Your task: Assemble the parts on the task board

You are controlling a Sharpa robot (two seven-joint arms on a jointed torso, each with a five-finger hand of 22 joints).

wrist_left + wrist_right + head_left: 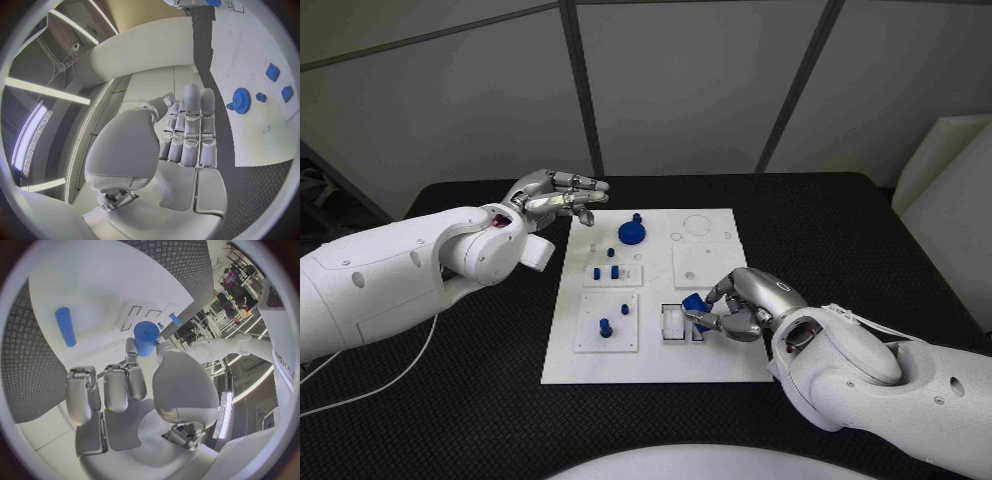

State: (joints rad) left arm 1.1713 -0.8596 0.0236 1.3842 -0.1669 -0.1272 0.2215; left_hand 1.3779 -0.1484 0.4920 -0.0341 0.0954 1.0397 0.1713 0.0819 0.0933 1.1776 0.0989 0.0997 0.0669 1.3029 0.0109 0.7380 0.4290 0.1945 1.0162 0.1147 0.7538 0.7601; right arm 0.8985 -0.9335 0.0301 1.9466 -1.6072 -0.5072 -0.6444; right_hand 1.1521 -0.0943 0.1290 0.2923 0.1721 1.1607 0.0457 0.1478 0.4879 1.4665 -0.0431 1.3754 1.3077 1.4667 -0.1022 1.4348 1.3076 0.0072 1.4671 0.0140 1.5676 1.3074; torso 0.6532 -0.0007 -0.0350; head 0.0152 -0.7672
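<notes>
A white rectangular task board (661, 360) lay at frame centre on the black table (473, 400). The right hand (733, 305), lower right, grasped a small blue cylindrical part (145, 338). The left hand (557, 197), upper left, was released, fingers extended.

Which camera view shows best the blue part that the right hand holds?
The right wrist view: the blue part is large and unobstructed, pinched at the fingertips of the right hand. The head view shows only a bit of it behind the fingers.
</notes>
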